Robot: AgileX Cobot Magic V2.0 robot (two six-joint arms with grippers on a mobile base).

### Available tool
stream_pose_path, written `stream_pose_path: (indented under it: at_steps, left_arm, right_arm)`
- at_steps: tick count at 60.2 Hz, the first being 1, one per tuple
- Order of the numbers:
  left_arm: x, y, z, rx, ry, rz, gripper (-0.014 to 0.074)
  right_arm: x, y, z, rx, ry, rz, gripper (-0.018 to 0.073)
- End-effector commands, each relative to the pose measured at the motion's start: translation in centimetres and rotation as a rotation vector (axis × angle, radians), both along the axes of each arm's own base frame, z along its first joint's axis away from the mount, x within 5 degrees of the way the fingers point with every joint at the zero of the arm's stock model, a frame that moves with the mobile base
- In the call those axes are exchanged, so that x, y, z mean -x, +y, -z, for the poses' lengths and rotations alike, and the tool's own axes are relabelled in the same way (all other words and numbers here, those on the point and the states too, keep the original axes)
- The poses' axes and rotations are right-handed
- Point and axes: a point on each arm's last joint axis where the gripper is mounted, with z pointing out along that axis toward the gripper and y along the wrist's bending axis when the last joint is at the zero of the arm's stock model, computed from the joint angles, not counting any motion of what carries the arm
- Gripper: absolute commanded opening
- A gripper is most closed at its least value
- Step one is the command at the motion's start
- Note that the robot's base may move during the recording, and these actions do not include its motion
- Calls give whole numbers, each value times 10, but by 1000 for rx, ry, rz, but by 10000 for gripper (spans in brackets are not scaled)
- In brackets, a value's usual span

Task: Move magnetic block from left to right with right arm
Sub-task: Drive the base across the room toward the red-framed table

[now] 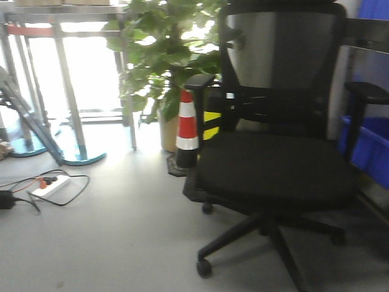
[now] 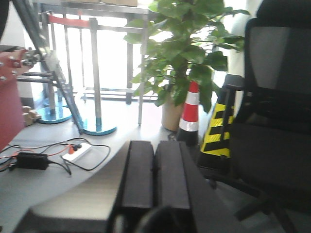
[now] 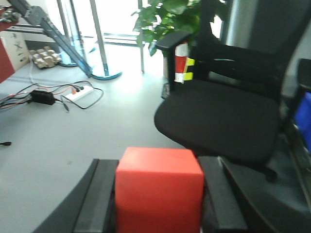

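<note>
My right end effector (image 3: 160, 204) clenched the magnetic block (image 3: 159, 184) across two flat opposite faces; rigid, light and smooth-sided, it probably needed only firm, square pressure.

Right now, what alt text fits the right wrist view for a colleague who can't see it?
The magnetic block, a plain red cube, sits clamped between the right arm's black jaws, filling the lower foreground. Behind it lie grey floor, a black office chair at right, and a power strip with cables at left.

Black office chair (image 1: 273, 164) foreground; striped traffic cone (image 1: 188, 125) beside potted plant (image 1: 161, 55); power strip (image 1: 51, 185), cables (image 1: 78, 191) on floor (image 1: 121, 243).
</note>
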Motion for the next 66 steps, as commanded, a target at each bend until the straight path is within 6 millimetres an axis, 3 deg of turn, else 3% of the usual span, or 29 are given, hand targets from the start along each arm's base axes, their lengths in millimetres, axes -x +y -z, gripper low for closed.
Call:
stream_pose_path:
  at_steps: [1,66]
  left_arm:
    - [2,0,-5,8,-94,5,-116]
    - [2,0,-5,8,-94,5,-116]
  right_arm:
    - [-2,1,-15,-17,-97,-1,286]
    - [-2,1,-15,-17,-97,-1,286]
